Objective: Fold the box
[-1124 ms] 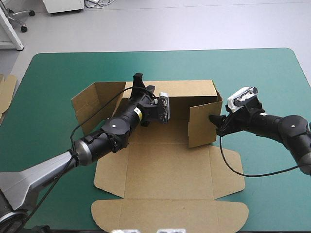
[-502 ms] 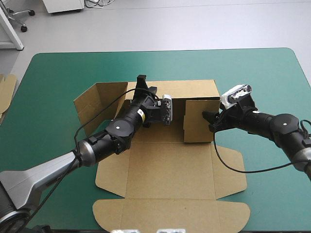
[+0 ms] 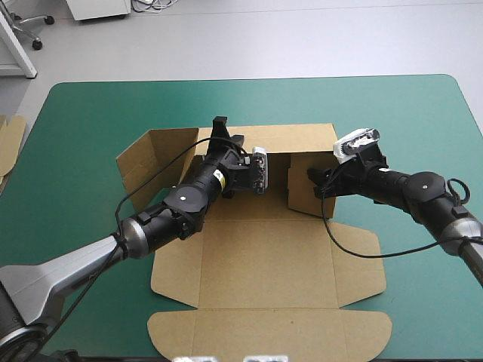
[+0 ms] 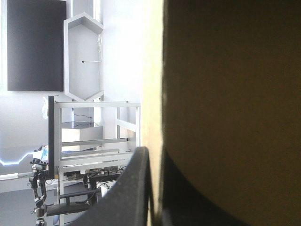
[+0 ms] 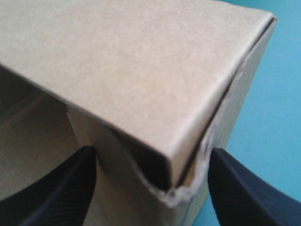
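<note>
At mid-table on the teal-green cover (image 3: 423,113) lies the brown cardboard box (image 3: 264,256), a cut sheet only partly erected. Its base panel and rounded lid flap (image 3: 268,332) lie flat toward the near edge. The long back wall (image 3: 302,138) stands upright. The left side wall (image 3: 151,162) is raised but splays outward, and the right side wall (image 3: 308,185) is raised and turned in over the base. Change since the earlier high views: the right side wall has swung further inward, from roughly facing the back wall to angled back toward it, and the right arm has followed it in. The left side wall looks almost as it did. The left gripper (image 3: 220,132) sits at the top edge of the back wall. In its wrist view the black fingers (image 4: 134,188) are all but closed with the board edge (image 4: 155,117) pinched between them, so it is clamping the wall upright. The right gripper (image 3: 317,181) is at the right side wall, its fingers (image 5: 70,183) standing wide apart with the folded corner of board (image 5: 141,70) between them, pressing but not gripping. Judgement: the right corner is nearly formed and its tuck is not yet confirmed, while the left wall is still to be brought in. A spare edge of brown board (image 3: 9,143) shows at the table's left edge.
</note>
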